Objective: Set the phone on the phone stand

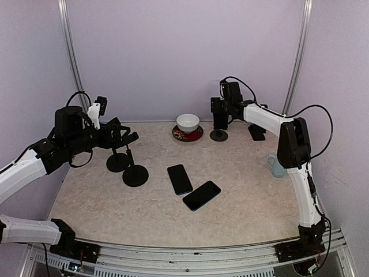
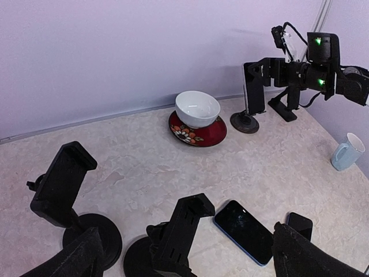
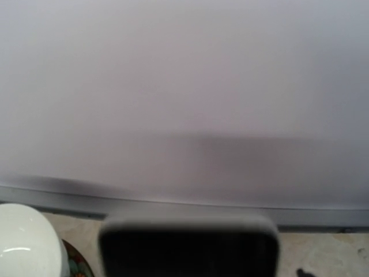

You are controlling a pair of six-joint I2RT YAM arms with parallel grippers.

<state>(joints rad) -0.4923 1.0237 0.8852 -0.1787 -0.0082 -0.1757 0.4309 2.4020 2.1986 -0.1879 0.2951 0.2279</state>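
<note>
- The desk (image 1: 242, 202) is pale and looks like smooth stone with faint swirls.
- The left arm is white and black. It comes in from the left, bent at the elbow, and its left tool (image 1: 127, 136) hangs above two stands. Its fingers are spread wide, with nothing in them.
- The first empty stand (image 1: 118, 162) and the second empty stand (image 1: 135, 174) are black. Each has a flat round foot, a thin post and a tilted clamp on top.
- Two flat phones lie on the desk near the middle, just beside each other. The left flat phone (image 1: 180, 179) and the right flat phone (image 1: 202, 195) are thin, dark and shiny, with round corners.
- A smooth white bowl (image 2: 197, 108) sits on a red plate (image 2: 199, 131) with flowers painted on it.
- The phone (image 2: 254, 92) stands upright on the phone stand (image 2: 245, 122), which has a round black foot. It is near the back wall, just right of the bowl.
- The right arm rises from the near right corner, bends high and reaches left and back. The right tool (image 1: 220, 112) is at the top of the phone. I cannot tell if its fingers press the phone or not.
- A small black stand (image 1: 256, 133) sits behind the arm, and a pale blue mug (image 1: 275, 165) is beside the arm.
</note>
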